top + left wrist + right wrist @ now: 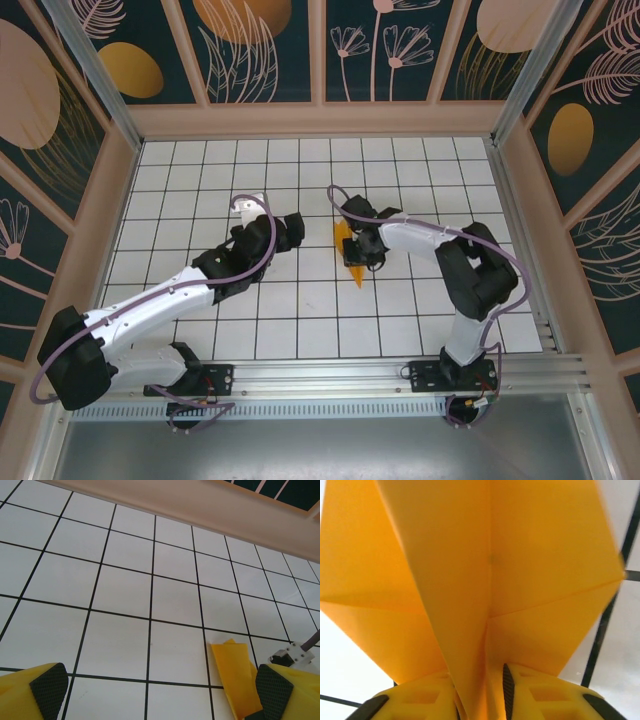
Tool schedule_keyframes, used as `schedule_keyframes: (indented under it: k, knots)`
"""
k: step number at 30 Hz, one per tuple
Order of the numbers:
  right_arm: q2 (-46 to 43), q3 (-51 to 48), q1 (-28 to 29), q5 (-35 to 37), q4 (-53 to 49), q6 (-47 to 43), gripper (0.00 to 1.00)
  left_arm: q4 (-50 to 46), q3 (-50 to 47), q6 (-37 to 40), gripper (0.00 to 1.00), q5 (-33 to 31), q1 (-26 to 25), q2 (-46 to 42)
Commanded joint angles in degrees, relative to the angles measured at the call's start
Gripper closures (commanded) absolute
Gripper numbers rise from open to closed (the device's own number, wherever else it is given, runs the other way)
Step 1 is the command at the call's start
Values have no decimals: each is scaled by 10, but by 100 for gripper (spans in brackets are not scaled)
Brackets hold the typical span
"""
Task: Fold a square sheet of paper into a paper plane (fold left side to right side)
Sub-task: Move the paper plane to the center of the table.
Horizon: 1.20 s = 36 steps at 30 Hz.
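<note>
The orange-yellow sheet of paper [350,250] is folded into a narrow pointed paper plane shape near the middle of the white grid table [300,320]. My right gripper [363,246] is closing on it. In the right wrist view the centre ridge of the paper [470,570] runs down between the yellow fingers [540,697], with the wings spreading to both sides above my right gripper [480,700]. My left gripper [291,231] is a little left of the paper and stands wide open. In the left wrist view an end of the paper [232,667] lies by the right finger of my left gripper [160,700], which holds nothing.
Wooden walls [320,120] with a dark leaf pattern enclose the table on three sides. A metal rail [400,375] carrying both arm bases runs along the near edge. The right arm's elbow [480,270] rises over the right half of the table.
</note>
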Motion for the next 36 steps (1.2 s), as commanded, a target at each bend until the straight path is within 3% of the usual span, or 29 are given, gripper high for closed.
schedule_keyframes:
  k: [1, 6, 16, 36]
  knots:
    - [18, 22, 13, 10, -11, 7, 76, 13, 3, 11, 1, 2, 1, 3]
    - [12, 49, 24, 24, -38, 23, 88, 11, 2, 14, 2, -3, 1, -3]
    - [46, 105, 56, 0, -74, 140, 89, 13, -11, 20, 1, -22, 2, -28]
    - [139, 196, 72, 18, -104, 136, 89, 15, -18, 29, 2, -11, 1, -33]
